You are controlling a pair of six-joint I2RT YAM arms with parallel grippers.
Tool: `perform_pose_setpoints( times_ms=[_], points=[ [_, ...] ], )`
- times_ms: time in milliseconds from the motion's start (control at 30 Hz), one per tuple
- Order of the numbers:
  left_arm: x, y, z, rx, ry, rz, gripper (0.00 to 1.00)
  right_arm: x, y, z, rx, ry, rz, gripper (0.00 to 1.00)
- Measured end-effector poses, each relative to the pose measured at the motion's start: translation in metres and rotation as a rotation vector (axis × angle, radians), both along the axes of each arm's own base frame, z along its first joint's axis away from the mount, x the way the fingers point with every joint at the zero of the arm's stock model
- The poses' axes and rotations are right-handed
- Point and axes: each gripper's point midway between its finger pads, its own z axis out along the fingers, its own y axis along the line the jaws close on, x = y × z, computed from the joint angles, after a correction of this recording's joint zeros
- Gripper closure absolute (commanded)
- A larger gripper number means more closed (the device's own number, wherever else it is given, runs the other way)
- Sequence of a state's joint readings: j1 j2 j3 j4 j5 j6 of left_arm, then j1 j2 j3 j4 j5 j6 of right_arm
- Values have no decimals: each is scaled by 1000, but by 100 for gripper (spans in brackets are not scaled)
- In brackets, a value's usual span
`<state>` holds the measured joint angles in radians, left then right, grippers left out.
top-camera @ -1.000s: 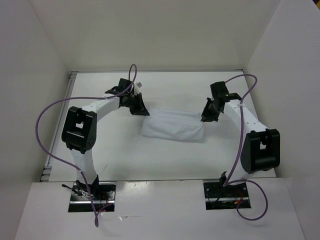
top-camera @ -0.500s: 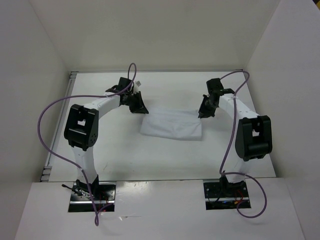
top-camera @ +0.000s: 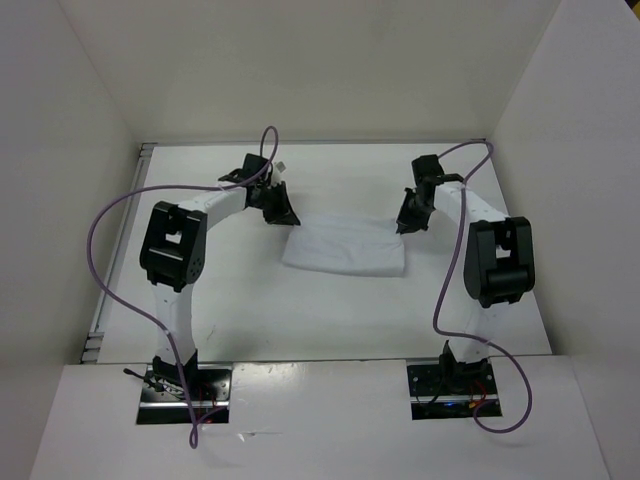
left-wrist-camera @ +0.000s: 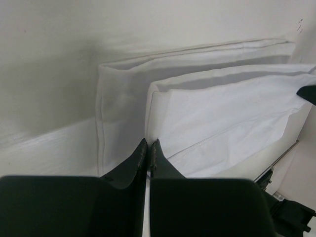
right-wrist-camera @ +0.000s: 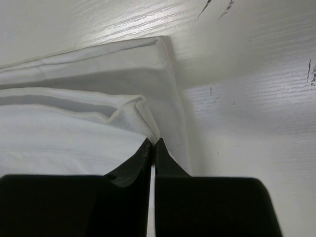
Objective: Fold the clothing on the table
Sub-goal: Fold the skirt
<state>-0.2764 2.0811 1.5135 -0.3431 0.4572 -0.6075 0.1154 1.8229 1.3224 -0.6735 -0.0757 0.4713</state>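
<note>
Since left end effector (left-wrist-camera: 149,143) and right end effector (right-wrist-camera: 151,142) seem clamped on clothing (top-camera: 345,248) corners, thin fabric may slip, skewing the fold.

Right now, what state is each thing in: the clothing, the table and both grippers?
clothing: folded into layers, lying on the table, with the top layer's two far corners pinched.
left gripper: shut on one top-layer corner of the clothing.
right gripper: shut on the other top-layer corner, where the fabric is puckered.
table: bearing the clothing.
</note>
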Motion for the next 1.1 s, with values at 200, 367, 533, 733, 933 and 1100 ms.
perform_pose_setpoints(
  times_ms=[200,367,533,733,933,1100],
  points=[
    [16,6,-5,38,-36,31,8,9,-10,-5,-22,-12,-18,51],
    [18,32,16,105,-117,115,0,16,-20,19,-45,-88,-36,46],
    [-1,31,108,41,-322,87,21,-1,-20,60,-18,-185,-47,46],
    [-79,-51,130,-154,-360,-234,100,-44,-8,30,61,-79,-43,47],
    [-101,-106,50,-210,-147,-444,100,-57,-3,8,92,0,-39,47],
    [-75,-122,13,-225,-94,-491,100,-60,-2,-9,100,52,-43,47]
  ],
)
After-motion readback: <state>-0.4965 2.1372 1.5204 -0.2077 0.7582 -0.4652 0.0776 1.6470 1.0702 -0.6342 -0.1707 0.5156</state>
